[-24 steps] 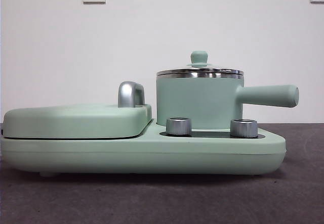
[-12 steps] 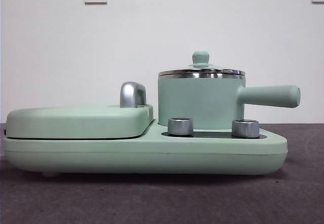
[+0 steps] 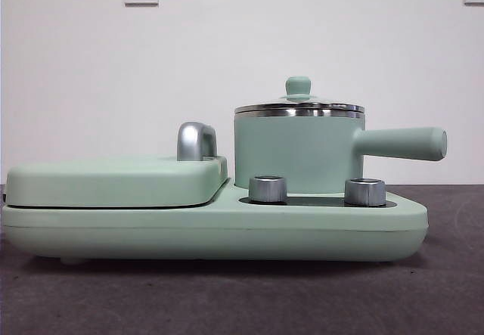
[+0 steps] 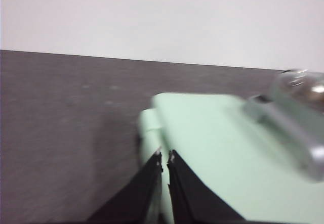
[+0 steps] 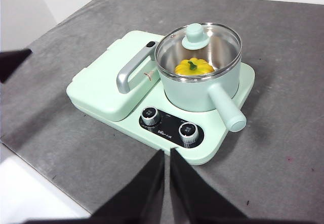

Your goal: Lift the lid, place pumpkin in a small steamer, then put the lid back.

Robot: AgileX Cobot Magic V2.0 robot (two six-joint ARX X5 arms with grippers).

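The small steamer [image 3: 295, 150] stands on the right half of the appliance base, its long handle pointing right. The lid [image 3: 299, 87] rests on its steel rim. In the right wrist view the pumpkin [image 5: 194, 67] shows through the glass lid [image 5: 195, 35], lying inside the steamer [image 5: 195, 95]. My right gripper [image 5: 167, 153] hangs high above the table in front of the base, shut and empty. My left gripper [image 4: 165, 158] is shut with nothing in it, low beside a corner of the flat green cover [image 4: 212, 143]. Neither gripper appears in the front view.
The wide green base [image 3: 227, 233] carries two silver knobs [image 3: 267, 188] and a flat cover [image 3: 113, 180] with a steel handle [image 3: 195, 140]. A dark shape [image 5: 12, 62] juts in at the edge of the right wrist view. Grey tabletop surrounds the base; its edge runs near the right arm.
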